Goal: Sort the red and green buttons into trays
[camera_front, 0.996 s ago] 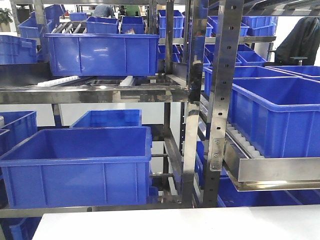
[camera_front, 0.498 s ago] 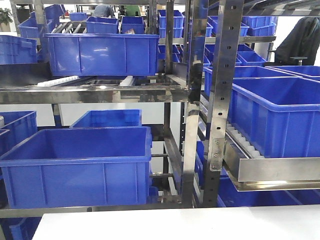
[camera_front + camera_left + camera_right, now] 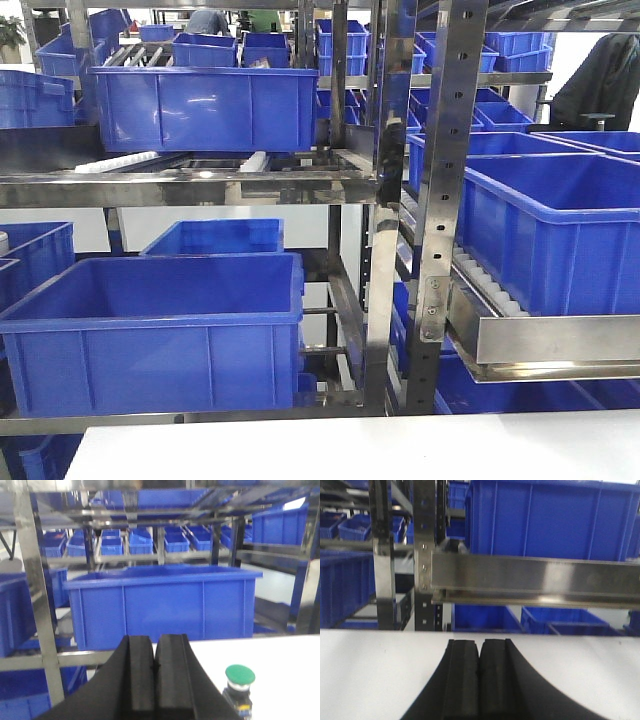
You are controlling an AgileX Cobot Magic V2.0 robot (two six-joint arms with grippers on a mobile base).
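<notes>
A push-button switch with a green mushroom cap [image 3: 240,676] stands upright on the white table [image 3: 285,665] in the left wrist view, to the right of my left gripper [image 3: 155,642]. That gripper is shut, its black fingers pressed together with nothing between them. My right gripper [image 3: 480,645] is likewise shut and empty, hovering over bare white table [image 3: 375,665]. The red button and both trays are out of view. Neither gripper shows in the front view.
Steel racks [image 3: 385,200] loaded with deep blue crates [image 3: 155,330] stand just beyond the table's far edge [image 3: 350,425]. A blue crate [image 3: 165,602] faces the left gripper. A steel shelf rail [image 3: 535,582] crosses ahead of the right gripper.
</notes>
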